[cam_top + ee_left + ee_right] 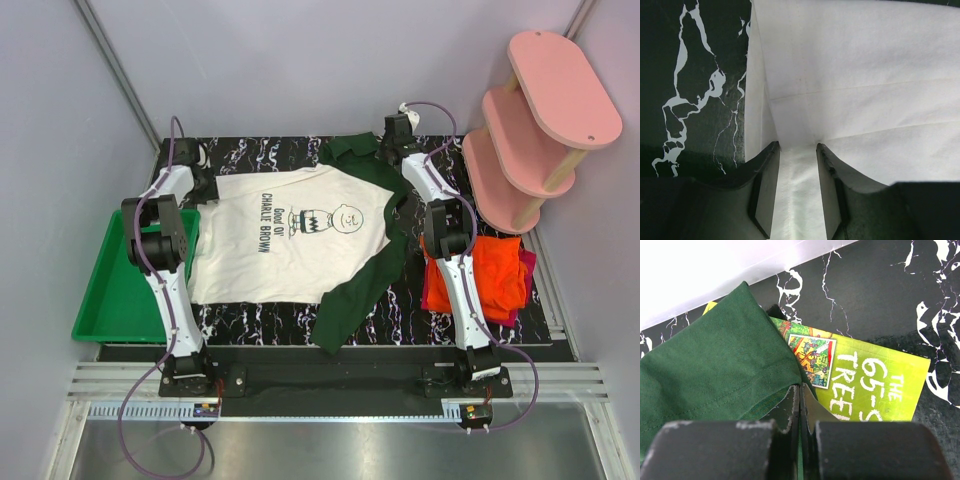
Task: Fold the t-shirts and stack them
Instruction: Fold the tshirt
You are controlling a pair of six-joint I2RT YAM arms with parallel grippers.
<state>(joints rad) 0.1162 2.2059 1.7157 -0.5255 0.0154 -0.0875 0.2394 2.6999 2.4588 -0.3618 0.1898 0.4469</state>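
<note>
Nearest to me the left arm (170,290) and the right arm (465,290) rise from their bases at the near edge of the table (400,320).

At the left edge lies a green tray (105,310); the elbow of the left arm hangs over its right part. At the far right stands a pink shelf stand (535,120) with three rounded levels on pale wooden posts.

The table top is black with white veins, like marble. Pale grey walls (300,60) close the place on three sides.

The cream t-shirt (270,260) lies spread flat in the middle of the table, print side up, with one dark green sleeve reaching toward the near edge. The orange t-shirt (500,270) lies in a heap at the right, on top of the magenta t-shirt (527,262), and the right arm passes over both.

The left gripper (797,146) is at the left border of the cream t-shirt. Its jaws stand apart, one on each side of a strip of the white cloth.

The right gripper (800,387) is at the far side of the table. Its jaws are pressed together, pinching the edge of the other green sleeve (725,360), which partly covers a yellow-green book (870,385).
</note>
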